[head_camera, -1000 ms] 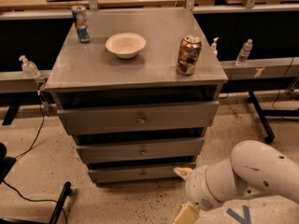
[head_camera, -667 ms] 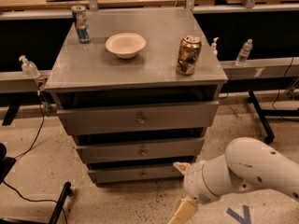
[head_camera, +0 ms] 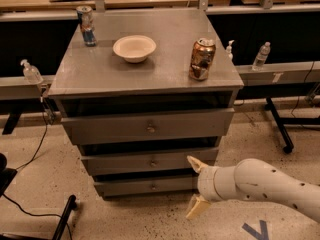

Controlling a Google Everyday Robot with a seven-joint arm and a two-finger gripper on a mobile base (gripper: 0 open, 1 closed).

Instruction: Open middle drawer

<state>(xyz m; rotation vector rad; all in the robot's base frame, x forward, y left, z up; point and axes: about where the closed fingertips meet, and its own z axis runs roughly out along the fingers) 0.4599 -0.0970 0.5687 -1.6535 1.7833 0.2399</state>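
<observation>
The grey cabinet (head_camera: 145,79) has three drawer fronts. The middle drawer (head_camera: 120,162) is the second one, flat and grey, with a small brass knob (head_camera: 153,162) at its centre; its front sits in line with the other two. My gripper (head_camera: 195,186) is at the lower right of the cabinet, on a white arm coming in from the right. Its two tan fingers (head_camera: 194,163) are spread apart, one up by the middle drawer's right end, one down by the floor. It holds nothing and is to the right of the knob.
On the cabinet top stand a white bowl (head_camera: 134,48), a dented brown can (head_camera: 201,59) and a blue can (head_camera: 87,25). The top drawer (head_camera: 110,128) and bottom drawer (head_camera: 125,186) have knobs too. A chair base (head_camera: 64,219) is at lower left, a table leg (head_camera: 279,126) at right.
The arm has moved down and toward the cabinet; the gripper now reaches the right end of the middle and bottom drawers. The drawers have not moved.
</observation>
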